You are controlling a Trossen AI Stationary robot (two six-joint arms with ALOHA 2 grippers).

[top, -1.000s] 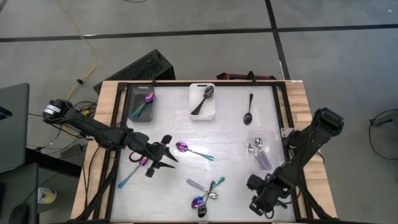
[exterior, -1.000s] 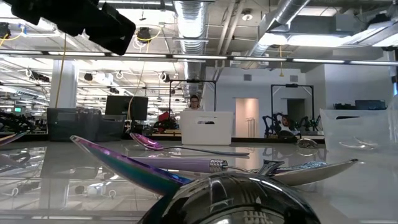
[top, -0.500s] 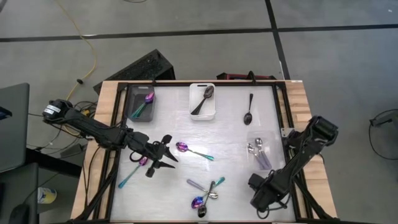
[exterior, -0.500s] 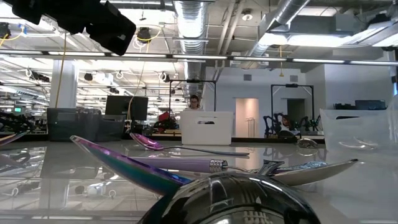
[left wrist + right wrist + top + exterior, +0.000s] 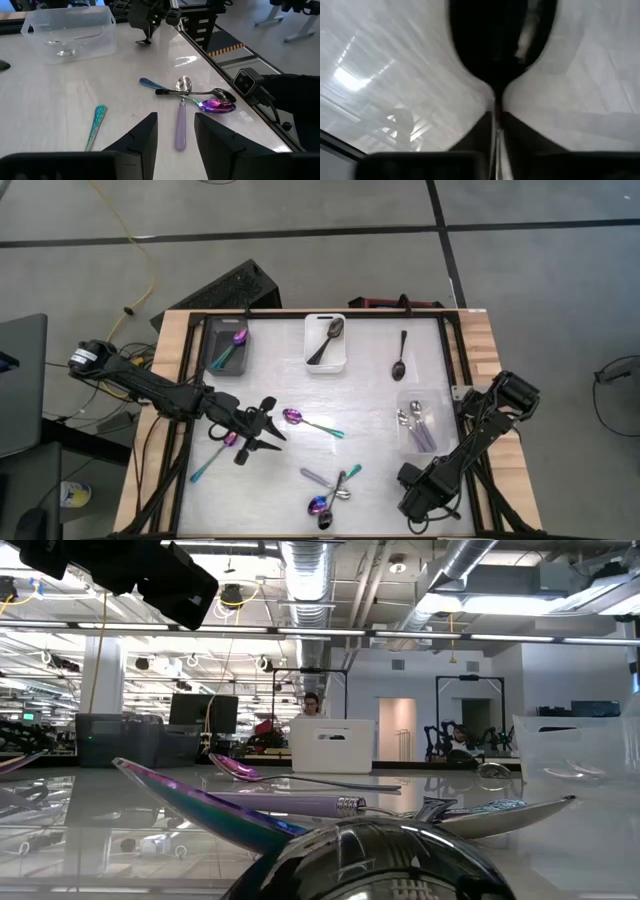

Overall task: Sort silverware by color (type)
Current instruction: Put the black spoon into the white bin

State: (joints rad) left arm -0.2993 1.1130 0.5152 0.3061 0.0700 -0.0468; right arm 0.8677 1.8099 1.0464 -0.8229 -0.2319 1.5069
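White table [image 5: 370, 405] framed by black rails, with wooden edges at both sides. Two dark arms over it: left gripper [image 5: 262, 432] hovering left of centre, fingers [image 5: 145, 135] apart with nothing between them; right gripper [image 5: 418, 500] low at the near right corner, fingers [image 5: 487, 131] pressed together, almost touching the surface.

Three bins toward the far and right sides. Grey bin [image 5: 226, 347] at far left, holding iridescent purple spoons with teal handles [image 5: 235, 345]. White bin [image 5: 326, 343] at far centre, holding one glossy black spoon [image 5: 328, 338]. Clear bin [image 5: 418, 424] at right, holding silver spoons [image 5: 412, 421] with lilac handles.

Loose silverware on the table: a second black spoon [image 5: 399, 360] lying alone between white bin and clear bin; a purple spoon with teal handle [image 5: 310, 422] just beside the left gripper; another purple-and-teal spoon [image 5: 215, 454] near the left rail, partly under the arm; a crossed cluster of spoons [image 5: 332, 488] at the near centre edge, mixing a purple bowl, a black spoon, a lilac handle, a teal handle and a silver bowl, touching one another.
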